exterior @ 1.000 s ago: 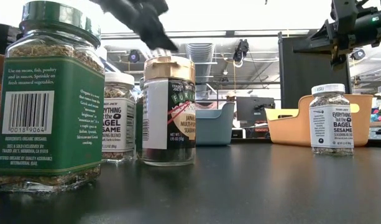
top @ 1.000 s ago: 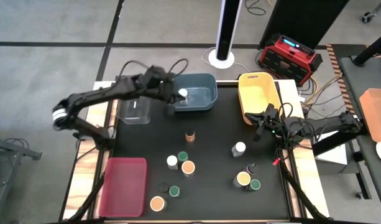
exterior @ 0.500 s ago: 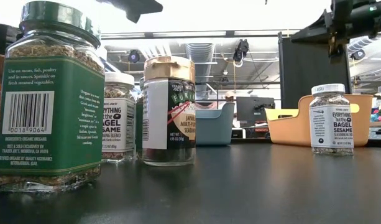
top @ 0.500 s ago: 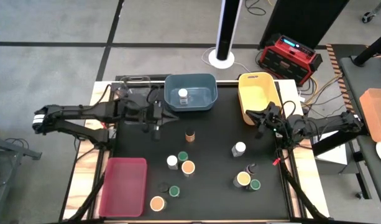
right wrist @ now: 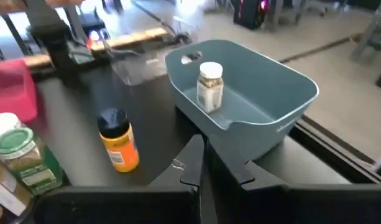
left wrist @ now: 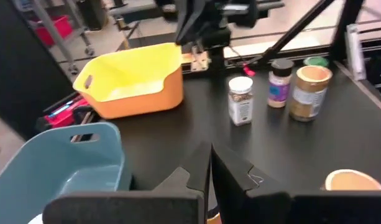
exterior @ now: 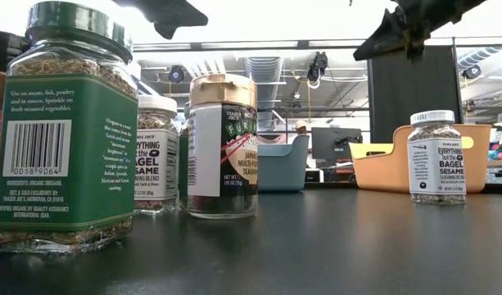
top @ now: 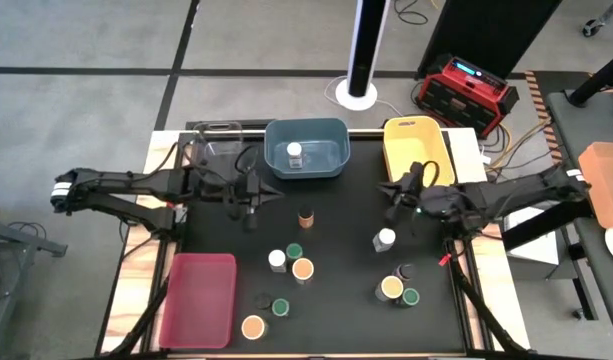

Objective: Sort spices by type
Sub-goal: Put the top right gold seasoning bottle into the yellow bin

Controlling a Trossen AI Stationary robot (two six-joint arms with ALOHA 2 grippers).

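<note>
White-lidded glass spice jar point(top: 295, 154) stands upright in the blue plastic bin point(top: 331, 160) at the tabletop's far edge. A second ago the left gripper point(top: 250, 213) was over that bin beside the jar; it now sits pinched together and empty above the black tabletop point(top: 346, 250), just in front of the clear bin point(top: 211, 160). The right gripper point(top: 397, 200), also pressed closed with nothing in it, has moved from the yellow plastic bin point(top: 416, 145) inward and now hovers over the white-lidded jar point(top: 386, 239) on the right side.

That jar's label point(exterior: 436, 168) reads "EVERYTHING but the BAGEL SESAME"; a jar point(exterior: 156, 156) farther left carries the same words. The tan-lidded jar point(exterior: 223, 147) shows "TRADER JOE'S", "FURIKAKE" and "JAPANESE MULTI-PURPOSE SEASONING". The green-lidded jar point(exterior: 66, 131) nearest the low camera bears a barcode and "Use on meats, fish, poultry and in sauces."

A brown-lidded jar with an orange label point(top: 306, 217) stands alone at mid-table. A white-, a green- and a tan-lidded jar cluster point(top: 292, 262) sits nearer the front, with three more near the red bin point(top: 198, 300) and three at the front right point(top: 398, 287).
</note>
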